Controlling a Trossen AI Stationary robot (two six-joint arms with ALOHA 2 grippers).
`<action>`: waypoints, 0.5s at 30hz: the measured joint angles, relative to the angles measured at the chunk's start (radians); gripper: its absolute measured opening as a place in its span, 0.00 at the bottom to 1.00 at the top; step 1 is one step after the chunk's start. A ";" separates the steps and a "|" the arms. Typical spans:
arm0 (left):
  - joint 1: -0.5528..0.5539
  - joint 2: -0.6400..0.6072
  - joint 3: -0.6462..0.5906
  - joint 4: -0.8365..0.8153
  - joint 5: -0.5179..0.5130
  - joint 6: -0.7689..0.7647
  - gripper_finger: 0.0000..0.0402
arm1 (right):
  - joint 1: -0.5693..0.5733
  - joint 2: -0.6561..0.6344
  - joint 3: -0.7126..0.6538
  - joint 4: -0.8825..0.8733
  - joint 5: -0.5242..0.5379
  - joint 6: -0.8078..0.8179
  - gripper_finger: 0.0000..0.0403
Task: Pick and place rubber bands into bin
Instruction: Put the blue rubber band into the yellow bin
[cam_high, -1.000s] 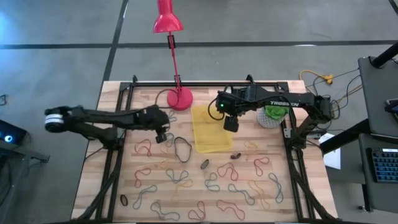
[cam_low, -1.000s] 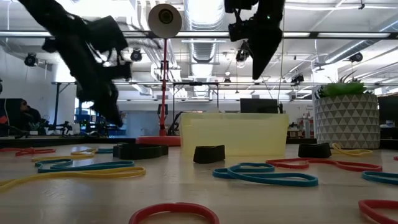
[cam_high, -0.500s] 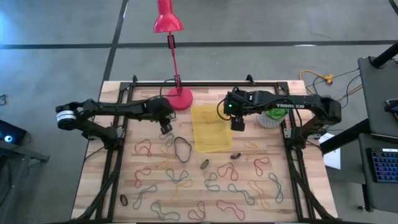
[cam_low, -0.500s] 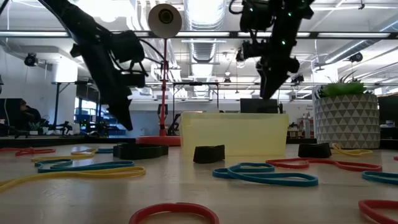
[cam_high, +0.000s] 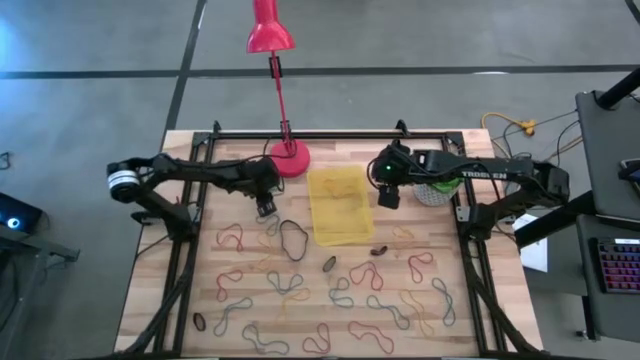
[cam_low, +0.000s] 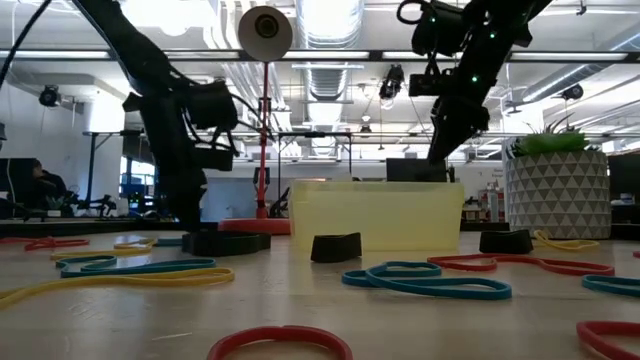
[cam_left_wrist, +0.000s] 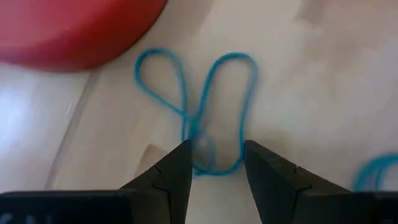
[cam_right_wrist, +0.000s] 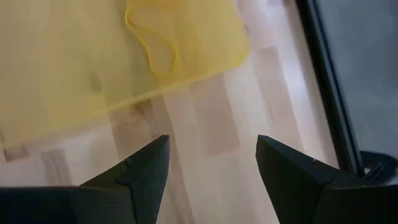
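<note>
I see many rubber bands (cam_high: 330, 300) lying loose on the table (cam_high: 180, 290), thin loops in red, blue, green, yellow and black, most of them toward 6 o'clock from the bin (cam_high: 338, 205). The bin is a shallow yellow tray at the middle, and one yellow band (cam_right_wrist: 155, 46) lies inside it. My left gripper (cam_left_wrist: 214, 171) is low over a blue band (cam_left_wrist: 205, 106) at 9 o'clock of the bin, just beside the red lamp base (cam_high: 290, 159); its fingers stand narrow on both sides of the band's end, not closed on it. My right gripper (cam_right_wrist: 211, 168) hangs at 3 o'clock of the bin, fingers wide and empty. On the right arm I read "TROSSEN".
</note>
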 joint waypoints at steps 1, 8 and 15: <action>0.005 0.009 0.001 0.004 -0.018 -0.010 0.32 | 0.000 0.000 0.000 0.007 0.000 0.009 0.56; 0.040 0.042 0.004 0.012 0.018 0.004 0.32 | 0.000 0.026 0.039 0.005 -0.005 0.077 0.56; 0.080 0.085 0.001 0.046 0.071 0.120 0.21 | 0.001 0.048 0.063 0.035 -0.010 0.242 0.56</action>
